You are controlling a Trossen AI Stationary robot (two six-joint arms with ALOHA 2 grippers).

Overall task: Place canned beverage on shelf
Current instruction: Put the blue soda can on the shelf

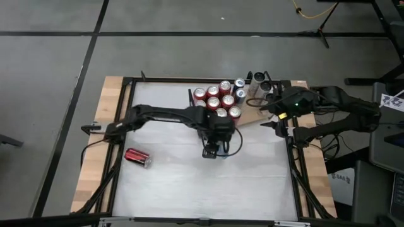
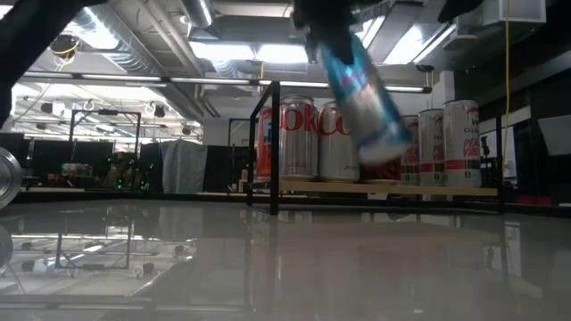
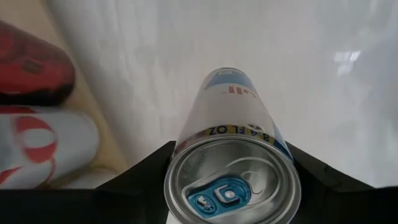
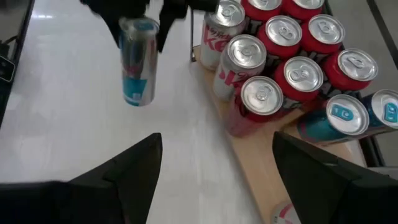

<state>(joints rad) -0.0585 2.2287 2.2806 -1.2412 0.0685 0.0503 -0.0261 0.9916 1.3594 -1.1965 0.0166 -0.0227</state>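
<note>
A slim blue-and-silver can (image 3: 233,168) hangs clamped in the left gripper (image 1: 213,150), above the table beside the shelf (image 4: 261,162); the right gripper (image 4: 214,180) waits, fingers apart, empty.

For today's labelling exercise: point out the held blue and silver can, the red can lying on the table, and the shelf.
Blue and silver can (image 4: 137,59): right wrist view, its side wall.
Red can (image 1: 137,157): high view, middle of its side.
Shelf (image 4: 261,163): right wrist view, bare board in front of the cans.

A red can (image 1: 138,157) lies sideways on the white table (image 1: 189,189).
</note>
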